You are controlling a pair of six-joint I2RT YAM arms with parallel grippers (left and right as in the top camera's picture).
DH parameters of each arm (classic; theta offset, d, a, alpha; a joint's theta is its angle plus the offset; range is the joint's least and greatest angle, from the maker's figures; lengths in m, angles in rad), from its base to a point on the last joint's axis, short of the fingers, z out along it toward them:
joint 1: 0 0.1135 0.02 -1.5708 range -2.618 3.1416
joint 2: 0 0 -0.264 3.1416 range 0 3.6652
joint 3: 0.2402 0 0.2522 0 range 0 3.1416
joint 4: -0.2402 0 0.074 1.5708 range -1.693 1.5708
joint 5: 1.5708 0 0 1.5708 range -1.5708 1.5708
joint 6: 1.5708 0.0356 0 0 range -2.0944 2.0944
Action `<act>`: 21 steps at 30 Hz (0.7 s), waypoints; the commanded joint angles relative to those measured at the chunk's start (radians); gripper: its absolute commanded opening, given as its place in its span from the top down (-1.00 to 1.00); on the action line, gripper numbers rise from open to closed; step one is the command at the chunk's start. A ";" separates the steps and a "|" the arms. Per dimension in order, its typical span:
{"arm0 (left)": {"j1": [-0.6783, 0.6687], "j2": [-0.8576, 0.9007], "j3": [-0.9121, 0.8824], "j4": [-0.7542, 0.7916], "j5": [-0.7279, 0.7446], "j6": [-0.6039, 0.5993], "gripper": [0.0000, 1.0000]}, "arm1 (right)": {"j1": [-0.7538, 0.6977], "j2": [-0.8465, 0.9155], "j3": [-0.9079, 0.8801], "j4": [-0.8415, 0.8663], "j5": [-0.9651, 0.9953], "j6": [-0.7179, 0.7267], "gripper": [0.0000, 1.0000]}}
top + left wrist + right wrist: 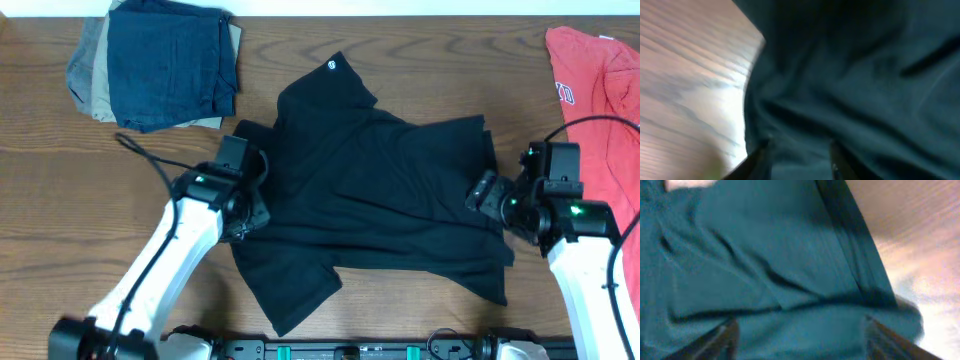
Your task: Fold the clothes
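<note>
folded pile (160, 62): one stack, back left on the table (50, 210); we counted three garments, dark blue over tan and grey.
left gripper (252, 192): one, at the black T-shirt (390, 190)'s left edge; its fingers (756, 161) stood slightly apart over cloth.
black T-shirt: one, rumpled mid-table between both grippers; we spotted one white logo (331, 66).
right gripper (485, 194): one, at the shirt's right edge, fingers (720, 339) spread wide.
red T-shirt (600, 90): one, far right.

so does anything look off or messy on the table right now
The black T-shirt lies askew and rumpled in the middle, partly folded with uneven edges and one sleeve sticking out toward the near side.
</note>
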 commanded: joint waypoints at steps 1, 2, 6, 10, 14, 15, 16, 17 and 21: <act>-0.031 0.059 -0.005 -0.034 0.082 0.052 0.55 | 0.013 0.078 0.002 0.079 -0.017 -0.034 0.01; -0.043 0.072 -0.005 -0.046 0.082 0.052 0.70 | 0.013 0.103 0.003 0.108 -0.029 -0.052 0.18; -0.104 0.101 -0.005 -0.091 0.082 0.051 0.88 | 0.013 0.230 0.041 0.175 -0.038 -0.075 0.74; -0.178 0.099 -0.005 -0.132 0.082 0.002 0.88 | 0.013 0.372 0.124 0.201 -0.038 -0.095 0.95; -0.267 0.099 -0.020 -0.127 0.081 -0.048 0.88 | 0.013 0.516 0.209 0.198 -0.060 -0.134 0.98; -0.286 0.100 -0.028 -0.116 0.081 -0.059 0.88 | 0.013 0.544 0.225 0.198 -0.071 -0.145 0.98; -0.301 0.100 -0.035 -0.103 0.081 -0.065 0.88 | 0.013 0.576 0.241 0.198 -0.080 -0.152 0.99; -0.313 0.100 -0.043 -0.090 0.081 -0.078 0.88 | 0.013 0.602 0.256 0.199 -0.084 -0.155 0.98; -0.322 0.100 -0.079 -0.066 0.089 -0.112 0.88 | 0.013 0.675 0.288 0.201 -0.096 -0.156 0.98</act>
